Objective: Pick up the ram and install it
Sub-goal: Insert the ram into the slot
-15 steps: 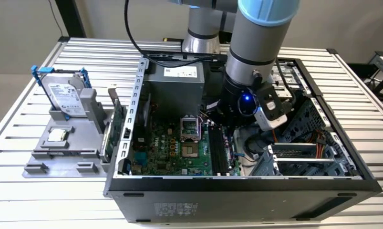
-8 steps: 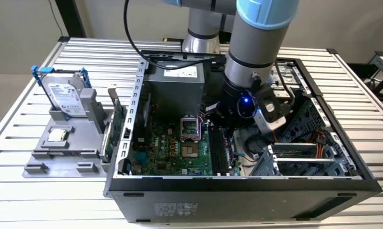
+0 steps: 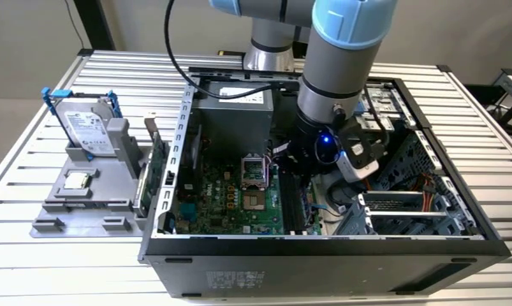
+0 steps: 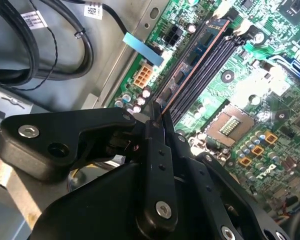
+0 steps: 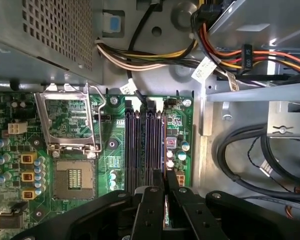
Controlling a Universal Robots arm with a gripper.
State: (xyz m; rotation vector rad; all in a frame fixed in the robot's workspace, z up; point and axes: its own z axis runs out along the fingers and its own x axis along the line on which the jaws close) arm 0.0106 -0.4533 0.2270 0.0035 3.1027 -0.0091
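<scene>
You have the gripper (image 4: 157, 112) down inside the open computer case (image 3: 324, 245), over the motherboard (image 3: 230, 197). In the second wrist view its black fingers (image 4: 152, 130) are pressed close on the middle of the ram (image 4: 195, 55), pinching the thin board edge-on between them. The ram stands on its long edge in the outermost of the black memory slots (image 4: 210, 62), the one nearest the bare metal case wall. Its long axis runs along the slots, pointing away from the gripper toward the white latches at their far ends. In the first wrist view the fingers (image 5: 152, 200) meet over the middle of the same slot bank (image 5: 145, 150), beside the open processor socket (image 5: 70, 125).

White labels hang on the cables (image 5: 205, 67), and the hard drive (image 3: 87, 127) standing on the grey fixture (image 3: 85, 185) outside the case carries a label, but you cannot make out any of the print.
</scene>
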